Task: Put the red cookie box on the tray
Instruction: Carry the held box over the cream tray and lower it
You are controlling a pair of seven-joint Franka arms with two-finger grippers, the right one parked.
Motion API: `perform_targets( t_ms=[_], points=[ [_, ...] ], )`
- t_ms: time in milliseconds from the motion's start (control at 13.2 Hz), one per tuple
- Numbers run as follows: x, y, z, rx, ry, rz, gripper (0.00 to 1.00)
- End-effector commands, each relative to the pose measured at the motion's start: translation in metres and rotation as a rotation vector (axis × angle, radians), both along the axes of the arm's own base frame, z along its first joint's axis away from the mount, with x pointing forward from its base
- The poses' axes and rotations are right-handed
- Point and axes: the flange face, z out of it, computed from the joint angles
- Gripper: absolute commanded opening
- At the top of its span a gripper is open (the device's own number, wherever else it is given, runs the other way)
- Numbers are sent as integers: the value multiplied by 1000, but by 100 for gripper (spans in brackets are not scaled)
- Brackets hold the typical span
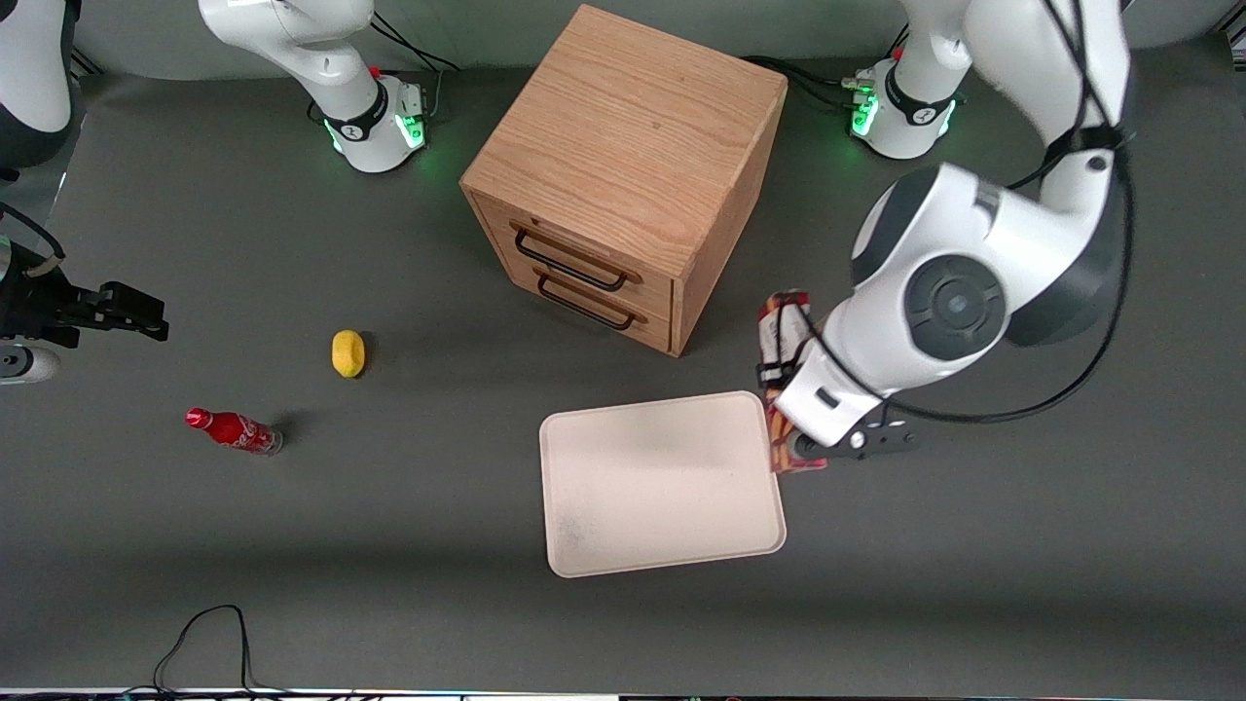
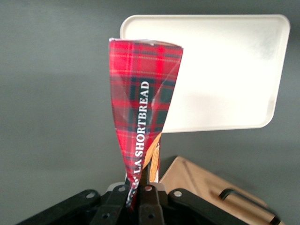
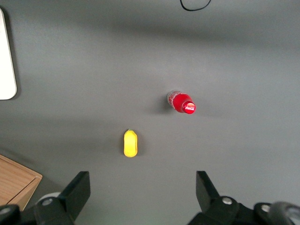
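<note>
The gripper (image 2: 138, 194) is clamped tight on the red cookie box (image 2: 143, 117), holding it aloft right of centre in the front view, just beside the tray (image 1: 662, 482), so the grasp looks done while the placing remains.

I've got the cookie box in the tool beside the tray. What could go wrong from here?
1. The tool pinches only one end of the red cookie box, and the cardboard looks squeezed and twisted there, so it may crush further or swing.
2. The box sits beside the tray, not over it; releasing now would likely miss it.
3. The wooden drawer cabinet stands close by, so a wide swing could clip it.
</note>
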Motion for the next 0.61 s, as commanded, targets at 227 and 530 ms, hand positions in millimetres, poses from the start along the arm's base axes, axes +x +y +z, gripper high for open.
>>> perform_targets(
  t_ms=[227, 530],
  points=[
    [11, -22, -62, 51, -77, 31, 0],
    [15, -20, -131, 71, -126, 39, 0]
  ],
)
